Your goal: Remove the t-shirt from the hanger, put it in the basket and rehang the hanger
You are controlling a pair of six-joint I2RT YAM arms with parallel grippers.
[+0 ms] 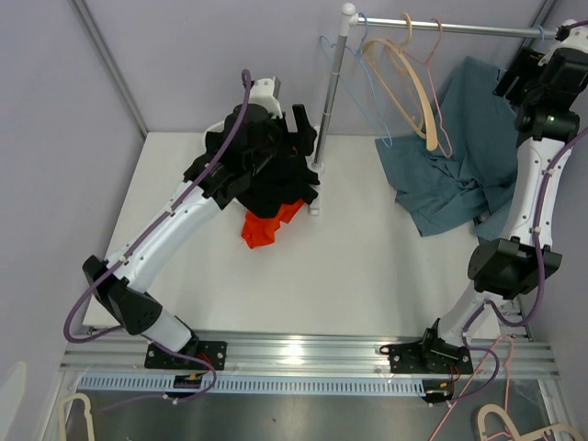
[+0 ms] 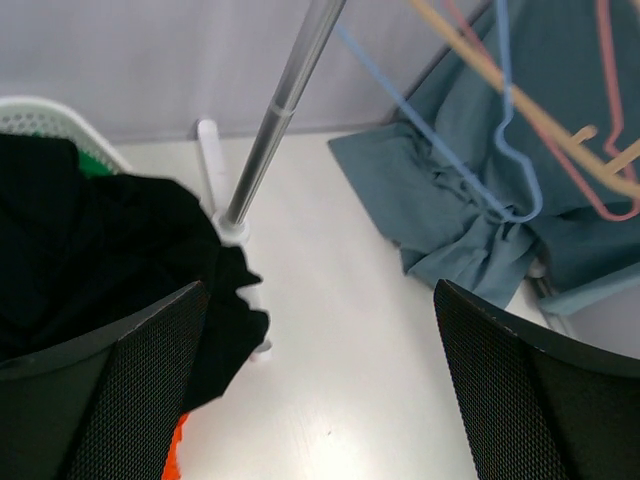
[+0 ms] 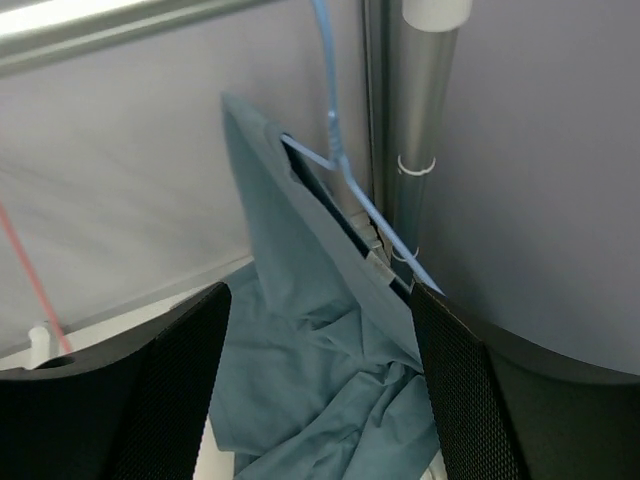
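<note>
Teal t-shirt [image 1: 459, 156], right of frame: collar on the blue hanger [image 3: 332, 120], hem slumped on the table [image 1: 367, 266]. Light, limp cloth, apt to bunch and drag; best taken at the shoulder beside the hanger arm. Right gripper [image 3: 318, 300] released, empty, facing the collar; left gripper [image 2: 320, 300] released over black clothes [image 1: 276, 175]. The post [image 3: 420, 110] crowds the right; open room lies lower left. Far shoulder possibly already slipped off.

place: robot lab cell | my arms [image 1: 175, 225] bolted to aluminium rail [image 1: 303, 354], frame bottom | white desk [image 1: 367, 266], grey panels [image 1: 184, 55] | clothes rail [image 1: 459, 28] upper right
</note>
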